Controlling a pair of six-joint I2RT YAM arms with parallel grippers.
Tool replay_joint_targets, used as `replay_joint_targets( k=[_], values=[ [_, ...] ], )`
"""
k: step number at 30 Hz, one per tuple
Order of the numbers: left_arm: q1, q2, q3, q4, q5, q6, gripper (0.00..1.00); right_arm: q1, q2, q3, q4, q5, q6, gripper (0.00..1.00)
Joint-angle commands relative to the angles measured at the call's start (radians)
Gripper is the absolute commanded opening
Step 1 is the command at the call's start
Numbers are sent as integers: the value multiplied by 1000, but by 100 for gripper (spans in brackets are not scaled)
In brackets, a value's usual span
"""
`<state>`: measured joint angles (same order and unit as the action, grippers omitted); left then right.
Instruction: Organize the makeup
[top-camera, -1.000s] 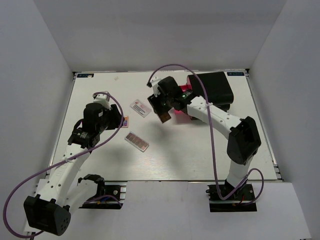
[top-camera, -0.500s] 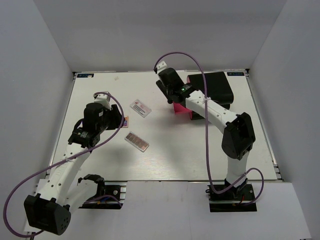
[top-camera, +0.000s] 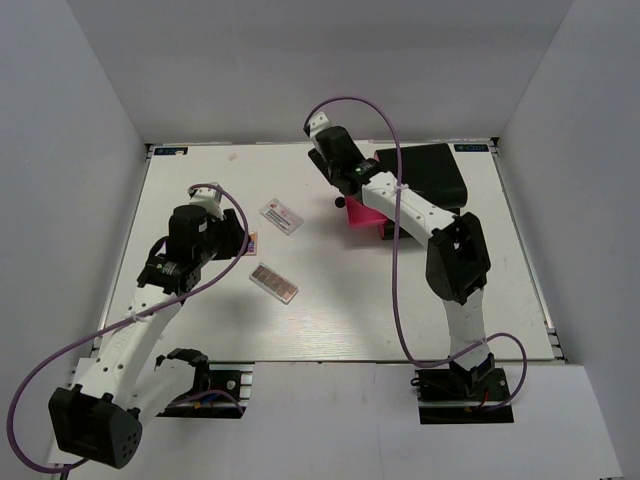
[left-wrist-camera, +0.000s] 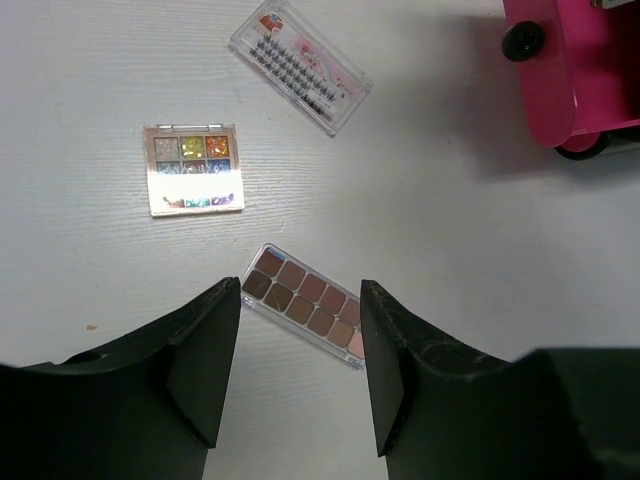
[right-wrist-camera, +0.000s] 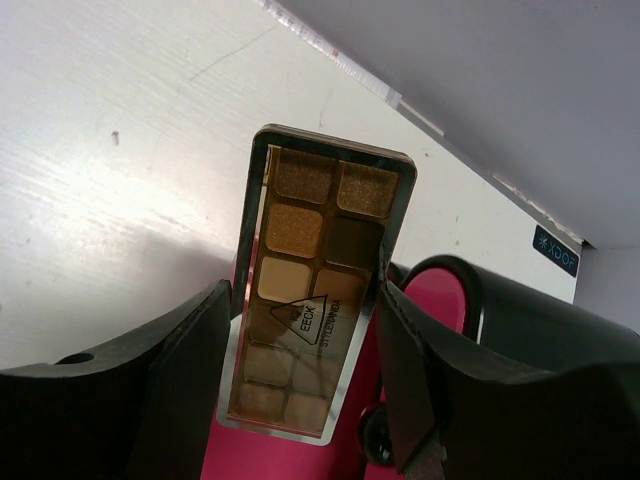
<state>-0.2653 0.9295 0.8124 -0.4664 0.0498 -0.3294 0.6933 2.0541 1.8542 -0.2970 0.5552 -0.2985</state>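
Observation:
My right gripper (right-wrist-camera: 305, 300) is shut on a gold-brown eyeshadow palette (right-wrist-camera: 310, 290) and holds it upright over the open pink drawer (right-wrist-camera: 340, 470). In the top view that gripper (top-camera: 347, 185) is at the drawer's (top-camera: 362, 213) back left corner. My left gripper (left-wrist-camera: 300, 370) is open and empty, above a brown/pink palette (left-wrist-camera: 305, 305). A glitter palette (left-wrist-camera: 193, 168) and a clear white lash case (left-wrist-camera: 300, 65) lie beyond it. In the top view the brown/pink palette (top-camera: 274, 283) and the white case (top-camera: 281, 217) lie right of my left gripper (top-camera: 237, 240).
The big black box (top-camera: 425, 175) stands at the back right with its pink drawer pulled out toward the left. The drawer's black knob (left-wrist-camera: 523, 40) shows in the left wrist view. White walls close in the table (top-camera: 340, 320) on three sides.
My right arm has swung back and right with the gold-brown palette, from over the table to above the pink drawer. The left arm has hardly moved.

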Motion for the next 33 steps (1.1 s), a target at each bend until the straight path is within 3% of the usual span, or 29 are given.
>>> replay_joint_targets(
  k=[1,10,21,33],
  values=[
    [3,5,-4,11,12,10,61,-37,23,65,114,-15,-17,16],
    [3,12,-4,11,13,10,61,-103,44,46,153,-116,-39,22],
    [3,14,-2,12,19,10,61,-123,64,60,-11,-273,-62,24],
    [3,14,-4,14,24,12,61,-135,80,103,-139,-252,-21,25]
  ],
)
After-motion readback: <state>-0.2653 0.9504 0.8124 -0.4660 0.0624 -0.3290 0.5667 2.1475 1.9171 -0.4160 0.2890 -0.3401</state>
